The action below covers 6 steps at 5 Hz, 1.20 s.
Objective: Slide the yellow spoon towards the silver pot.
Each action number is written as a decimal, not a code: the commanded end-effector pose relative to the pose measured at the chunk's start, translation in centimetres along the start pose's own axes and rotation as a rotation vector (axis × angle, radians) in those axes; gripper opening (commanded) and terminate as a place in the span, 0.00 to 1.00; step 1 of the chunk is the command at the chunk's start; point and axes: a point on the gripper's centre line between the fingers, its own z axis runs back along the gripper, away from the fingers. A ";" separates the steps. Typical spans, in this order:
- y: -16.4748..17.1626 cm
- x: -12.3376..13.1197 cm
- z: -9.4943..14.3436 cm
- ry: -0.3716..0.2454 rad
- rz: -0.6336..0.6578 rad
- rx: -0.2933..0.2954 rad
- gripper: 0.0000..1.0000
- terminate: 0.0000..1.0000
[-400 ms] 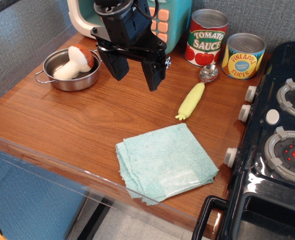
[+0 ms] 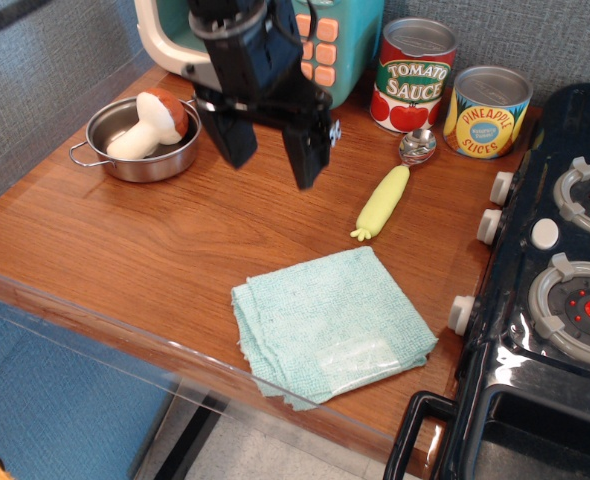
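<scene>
The yellow spoon lies on the wooden table with its pale yellow-green handle pointing toward the front and its shiny metal bowl next to the cans. The silver pot sits at the back left and holds a toy mushroom. My gripper is open and empty. It hangs above the table between the pot and the spoon, to the left of the spoon and apart from it.
A tomato sauce can and a pineapple slices can stand behind the spoon. A folded teal cloth lies in front. A toy stove fills the right side. A teal toy microwave stands behind the gripper.
My gripper has shifted slightly and come a little lower. The spoon and the pot have not moved.
</scene>
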 end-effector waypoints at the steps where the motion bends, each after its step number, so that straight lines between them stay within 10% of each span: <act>1: -2.4 7.4 -2.4 -0.106 0.074 0.006 1.00 0.00; 3: -3.8 12.3 -6.7 -0.073 0.128 0.057 1.00 0.00; 6: -3.5 10.3 -10.6 0.102 0.072 0.188 1.00 0.00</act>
